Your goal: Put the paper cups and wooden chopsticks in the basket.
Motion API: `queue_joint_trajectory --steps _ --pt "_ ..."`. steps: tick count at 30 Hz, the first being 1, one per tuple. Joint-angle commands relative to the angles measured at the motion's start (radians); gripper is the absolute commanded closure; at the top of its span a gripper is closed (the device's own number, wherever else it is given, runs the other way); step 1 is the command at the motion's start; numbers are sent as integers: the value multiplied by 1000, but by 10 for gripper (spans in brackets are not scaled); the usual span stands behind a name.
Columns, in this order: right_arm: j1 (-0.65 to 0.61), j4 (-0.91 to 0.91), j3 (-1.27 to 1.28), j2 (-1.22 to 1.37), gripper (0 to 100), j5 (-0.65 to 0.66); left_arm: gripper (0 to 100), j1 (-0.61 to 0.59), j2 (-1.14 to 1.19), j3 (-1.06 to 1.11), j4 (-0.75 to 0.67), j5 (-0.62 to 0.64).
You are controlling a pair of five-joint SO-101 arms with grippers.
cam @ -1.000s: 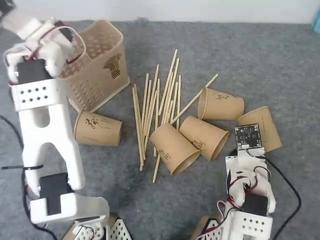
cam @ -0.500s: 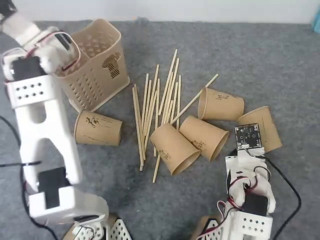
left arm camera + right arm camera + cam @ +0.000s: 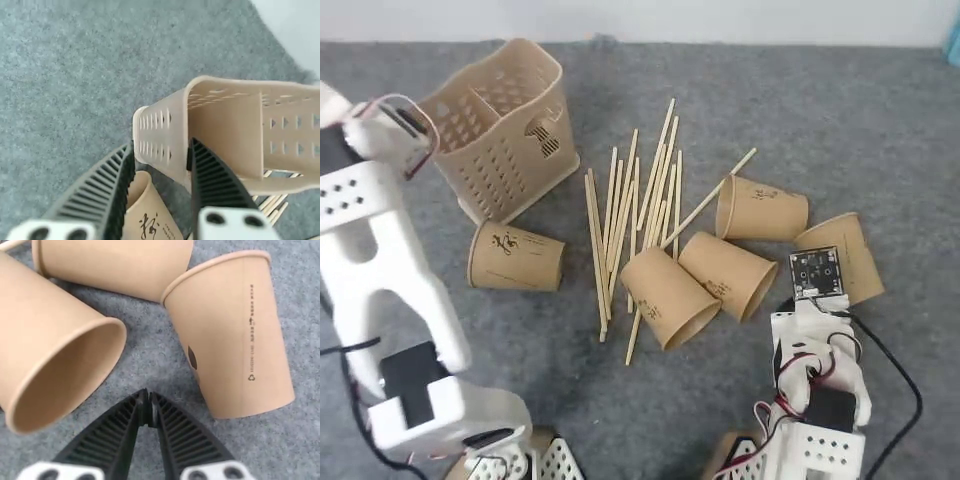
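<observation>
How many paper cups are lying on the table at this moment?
5 paper cups, all on their sides: one in front of the basket, two in the middle beside the chopsticks, one behind them, one rightmost, partly hidden by the right arm.

The basket (image 3: 510, 120) stands rear left, one paper cup (image 3: 515, 257) just before it. Chopsticks (image 3: 638, 210) lie at centre, four cups (image 3: 760, 208) right of them.

L arm (image 3: 368, 235) lowered, jaws part open at basket (image 3: 510, 150) wall.
</observation>
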Motion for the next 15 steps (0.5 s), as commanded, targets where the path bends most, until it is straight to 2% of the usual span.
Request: queue_joint_trajectory --steps 1,6,10,12,14,15 --pt "13 -12 17 -8 989 14 841 -3 -41 18 -38 11" --pt "13 -8 17 -7 989 14 841 -2 84 65 -172 14" --pt "13 -8 17 -5 989 14 847 -2 209 54 -209 11" --pt "13 -8 17 -5 989 14 902 -5 239 28 -203 0" --pt "13 -8 17 -5 989 14 999 -6 244 -2 -201 -68" --pt "13 -8 17 -5 989 14 992 -5 241 -22 -187 -107"
